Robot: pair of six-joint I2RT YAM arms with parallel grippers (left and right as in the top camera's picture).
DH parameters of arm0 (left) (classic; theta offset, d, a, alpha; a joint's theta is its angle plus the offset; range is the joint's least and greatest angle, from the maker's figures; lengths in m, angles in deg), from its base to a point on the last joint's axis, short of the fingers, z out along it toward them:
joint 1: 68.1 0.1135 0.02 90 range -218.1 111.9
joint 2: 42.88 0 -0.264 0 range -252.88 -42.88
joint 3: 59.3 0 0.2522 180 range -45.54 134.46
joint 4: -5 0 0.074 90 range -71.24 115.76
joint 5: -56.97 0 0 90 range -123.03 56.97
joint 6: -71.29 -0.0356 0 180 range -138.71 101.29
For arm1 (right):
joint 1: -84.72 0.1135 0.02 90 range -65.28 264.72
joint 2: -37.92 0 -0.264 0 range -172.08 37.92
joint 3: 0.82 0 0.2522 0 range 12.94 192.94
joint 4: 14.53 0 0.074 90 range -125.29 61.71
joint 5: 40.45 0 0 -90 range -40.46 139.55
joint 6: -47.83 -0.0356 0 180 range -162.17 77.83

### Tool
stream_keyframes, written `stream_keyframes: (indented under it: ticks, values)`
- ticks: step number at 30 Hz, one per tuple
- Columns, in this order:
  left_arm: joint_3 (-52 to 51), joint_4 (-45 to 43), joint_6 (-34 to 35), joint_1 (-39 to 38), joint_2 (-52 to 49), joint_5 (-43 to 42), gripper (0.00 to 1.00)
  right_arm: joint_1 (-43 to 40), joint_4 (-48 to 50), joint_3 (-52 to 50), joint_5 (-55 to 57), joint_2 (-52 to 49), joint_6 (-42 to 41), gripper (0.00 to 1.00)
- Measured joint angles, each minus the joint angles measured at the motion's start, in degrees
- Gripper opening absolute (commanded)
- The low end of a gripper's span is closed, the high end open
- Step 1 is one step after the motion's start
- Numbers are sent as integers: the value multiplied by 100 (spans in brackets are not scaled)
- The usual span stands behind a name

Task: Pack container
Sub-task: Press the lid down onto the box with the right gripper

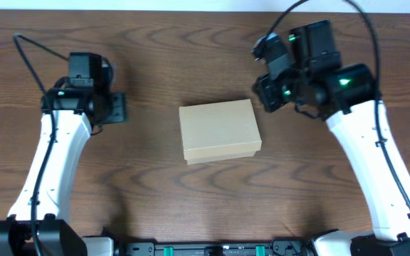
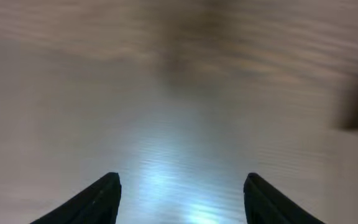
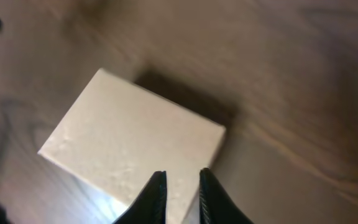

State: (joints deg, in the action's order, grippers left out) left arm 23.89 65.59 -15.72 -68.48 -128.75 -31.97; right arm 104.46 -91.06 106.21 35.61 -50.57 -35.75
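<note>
Container [image 1: 219,130]: lid closed, flat on the table [image 1: 155,43], roughly centre, between both arms. Left hand [image 2: 179,177] is well off to its left, fingers spread wide with nothing between them, only blurred table underneath. Right hand [image 3: 182,173] is just by its far right corner, fingers almost together with a thin gap, gripping nothing. Contact with the box: none.
</note>
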Motion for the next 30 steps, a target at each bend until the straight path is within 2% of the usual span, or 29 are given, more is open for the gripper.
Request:
stream_keyframes:
  ticks: [4, 7, 17, 24, 30]
  values:
    - [0, 129, 278, 199, 35, 730, 63, 485, -151, -2, 249, -216, -378, 1]
    - [0, 138, 367, 221, 48, 903, 63, 835, -229, -2, 372, -474, -680, 1]
    - [0, 136, 457, 221, 48, 964, 63, 1663, -579, -46, 610, -909, -1617, 1]
    - [0, 138, 472, 221, 48, 944, 63, 1735, -1016, -138, 868, -909, -2267, 1]
    - [0, 149, 496, 221, 48, 835, 63, 1735, -927, -540, 986, -909, -2601, 1]
